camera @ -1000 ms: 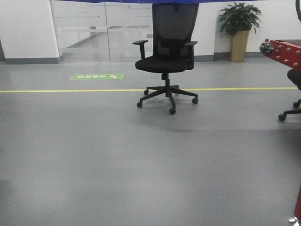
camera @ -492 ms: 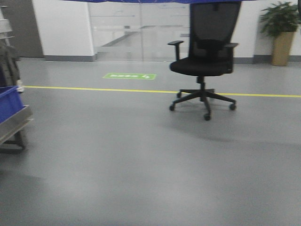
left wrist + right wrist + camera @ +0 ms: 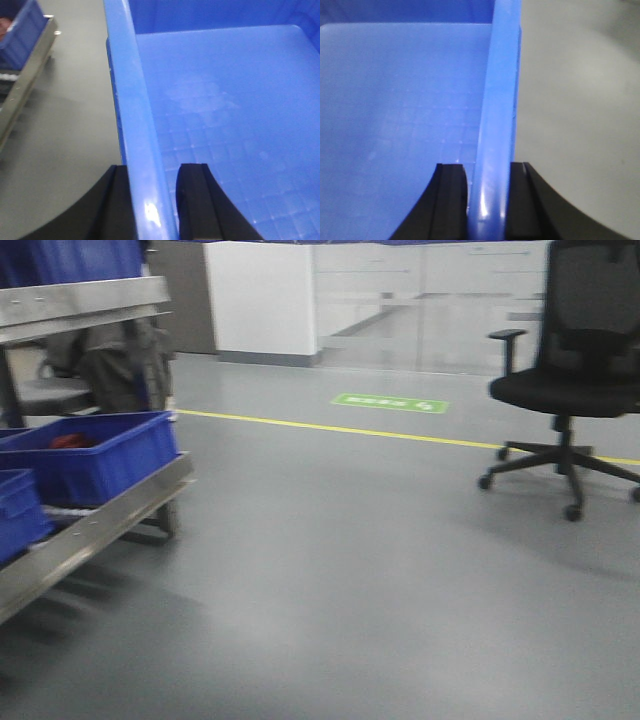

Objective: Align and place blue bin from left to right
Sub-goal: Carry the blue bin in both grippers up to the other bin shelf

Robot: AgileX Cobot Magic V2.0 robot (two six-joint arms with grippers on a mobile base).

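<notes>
At the left edge of the front view stands a metal rack (image 3: 100, 525). Two navy bins (image 3: 95, 455) sit on its lower shelf, the farther one up against the shelf's right end with something red inside that is too blurred to name. An upper shelf runs across above them.

The left gripper (image 3: 154, 200) straddles the left wall of the blue bin (image 3: 225, 125), one finger outside and one inside, closed narrow on the rim. The bin is empty, its gridded bottom bare. It hangs between the two arms over bare floor (image 3: 330, 570), apart from the rack, whose shelf edge shows at the top left corner of the left wrist view. The right gripper (image 3: 487, 200) clamps the opposite wall the same way, fingers pressed to either side of the rim.

Further right, a yellow line (image 3: 350, 430) and a green floor marker (image 3: 390, 403) cross the floor, and an office chair (image 3: 575, 390) stands at the right edge.

As I judge it, the grasp and lift are done and the bin is in carriage. Setting it down on the rack and squaring it beside the navy bins is left to do, and which slot it takes I cannot tell.
</notes>
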